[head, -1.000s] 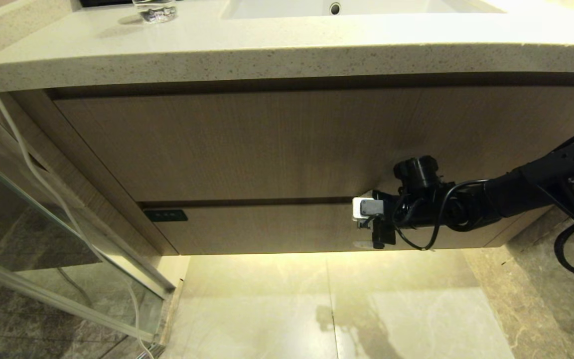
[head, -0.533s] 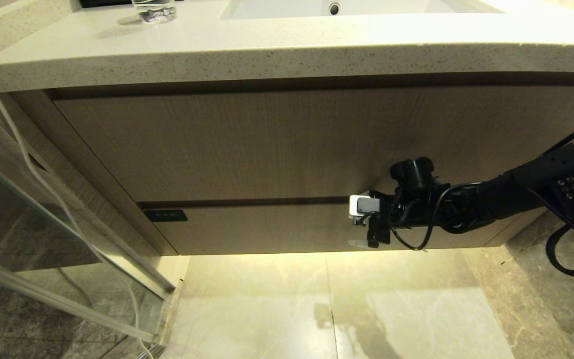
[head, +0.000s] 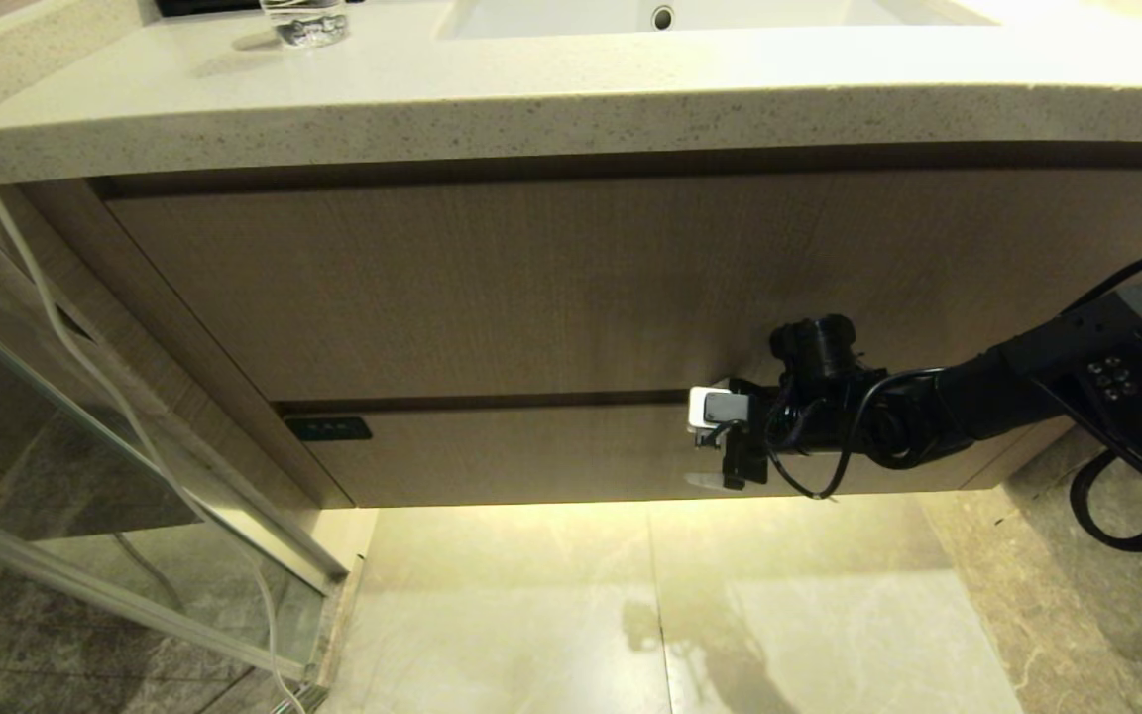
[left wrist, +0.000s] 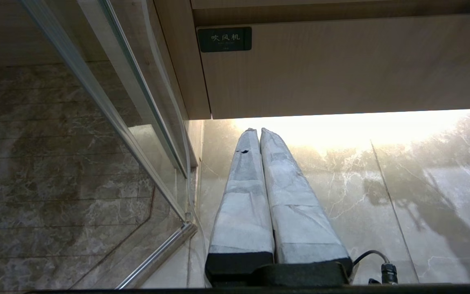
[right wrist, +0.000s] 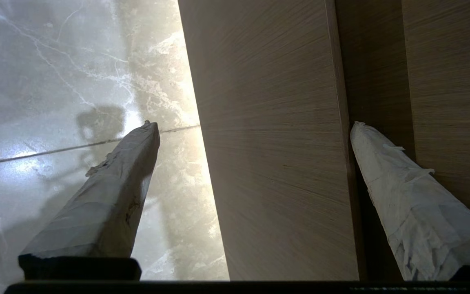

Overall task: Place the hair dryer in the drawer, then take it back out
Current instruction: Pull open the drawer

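The drawer [head: 531,458] is the low light-wood front under the vanity, closed, with a small black label [head: 329,428] at its left end. My right gripper [head: 711,446] is open against that front, right of its middle. In the right wrist view the gripper [right wrist: 254,124] straddles the drawer front [right wrist: 276,163]: one finger lies in the dark gap above it, the other hangs below its bottom edge over the floor. Nothing else is between the fingers. My left gripper [left wrist: 255,130] is shut and empty, low by the floor, facing the drawer [left wrist: 341,65]. The hair dryer is out of view.
A taller plain wood panel [head: 551,288] sits above the drawer, under a speckled stone countertop [head: 571,99] with a sink [head: 665,15] and a glass [head: 305,22]. A glass shower door [head: 115,466] and a hanging white cord [head: 85,357] stand at the left. Marble floor [head: 650,615] lies below.
My right gripper has edged a little to the left along the drawer front, still open. The drawer has stayed closed and the left arm has not moved.
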